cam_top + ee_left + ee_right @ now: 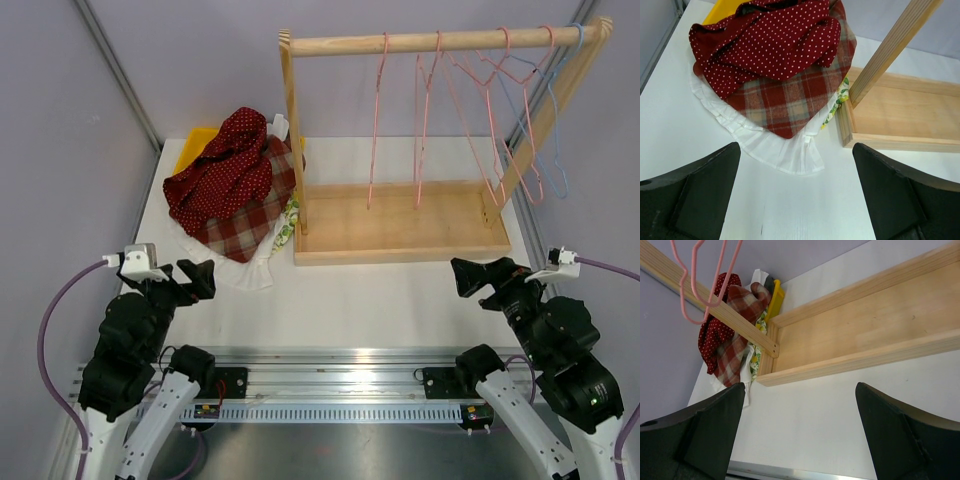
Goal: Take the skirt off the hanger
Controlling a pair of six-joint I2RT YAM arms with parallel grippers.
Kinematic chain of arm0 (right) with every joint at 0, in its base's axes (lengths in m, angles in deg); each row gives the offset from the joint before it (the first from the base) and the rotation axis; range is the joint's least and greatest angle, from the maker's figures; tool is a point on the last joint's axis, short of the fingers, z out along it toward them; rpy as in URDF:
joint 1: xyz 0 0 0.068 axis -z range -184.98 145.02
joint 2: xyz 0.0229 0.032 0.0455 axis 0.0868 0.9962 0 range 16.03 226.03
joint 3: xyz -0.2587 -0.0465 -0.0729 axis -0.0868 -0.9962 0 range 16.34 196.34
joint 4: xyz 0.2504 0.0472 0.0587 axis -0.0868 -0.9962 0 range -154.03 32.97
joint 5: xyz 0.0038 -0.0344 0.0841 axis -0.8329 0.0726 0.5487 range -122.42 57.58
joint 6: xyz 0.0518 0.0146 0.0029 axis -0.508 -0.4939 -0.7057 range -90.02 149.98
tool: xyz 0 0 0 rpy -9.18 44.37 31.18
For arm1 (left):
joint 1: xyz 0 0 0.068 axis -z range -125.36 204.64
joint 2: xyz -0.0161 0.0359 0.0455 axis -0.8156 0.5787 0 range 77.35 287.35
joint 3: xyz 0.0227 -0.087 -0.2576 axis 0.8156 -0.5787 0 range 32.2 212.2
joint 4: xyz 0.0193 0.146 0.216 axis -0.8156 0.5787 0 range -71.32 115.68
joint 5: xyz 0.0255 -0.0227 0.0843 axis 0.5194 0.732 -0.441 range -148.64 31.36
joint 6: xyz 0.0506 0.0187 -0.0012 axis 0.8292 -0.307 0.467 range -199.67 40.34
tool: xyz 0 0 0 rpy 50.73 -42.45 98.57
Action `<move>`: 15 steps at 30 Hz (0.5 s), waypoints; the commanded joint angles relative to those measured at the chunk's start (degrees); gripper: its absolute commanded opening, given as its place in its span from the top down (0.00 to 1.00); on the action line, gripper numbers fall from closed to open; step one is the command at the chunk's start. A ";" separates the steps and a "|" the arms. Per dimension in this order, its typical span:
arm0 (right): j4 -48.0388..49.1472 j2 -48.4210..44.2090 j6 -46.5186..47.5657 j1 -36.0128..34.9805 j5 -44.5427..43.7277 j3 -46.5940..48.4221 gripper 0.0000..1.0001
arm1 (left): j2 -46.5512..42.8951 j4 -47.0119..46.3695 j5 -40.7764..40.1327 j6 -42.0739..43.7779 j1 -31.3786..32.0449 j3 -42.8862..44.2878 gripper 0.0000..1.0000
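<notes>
Overhead, left gripper (198, 280) and right gripper (470, 278) sit at the front edge, fingers spread, holding nothing. Red dotted skirt (225, 170) lies atop a clothes pile (245, 225) left of the rack (400, 235), apart from the hangers (377, 120).

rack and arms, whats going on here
Nothing is being handled at this moment. The left gripper and right gripper sit open and empty near the front edge of the table. The hangers on the rack all hang bare, and clothes lie in a pile left of it.
</notes>
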State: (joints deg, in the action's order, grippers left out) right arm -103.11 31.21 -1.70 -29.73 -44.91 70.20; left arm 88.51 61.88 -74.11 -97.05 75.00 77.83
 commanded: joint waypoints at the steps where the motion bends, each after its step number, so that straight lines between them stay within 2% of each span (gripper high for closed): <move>1: 3.37 -1.20 2.76 -0.21 -2.90 -1.22 0.00 | 2.64 -2.51 0.00 -0.72 0.21 -0.36 0.01; 15: 5.39 0.38 3.12 -0.30 2.56 -2.45 0.01 | 2.55 -3.21 -1.06 -0.72 0.21 -1.59 0.01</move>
State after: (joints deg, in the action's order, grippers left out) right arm -100.86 30.65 0.22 -29.73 -43.51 67.73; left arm 91.74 61.82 -74.41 -97.51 75.00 76.56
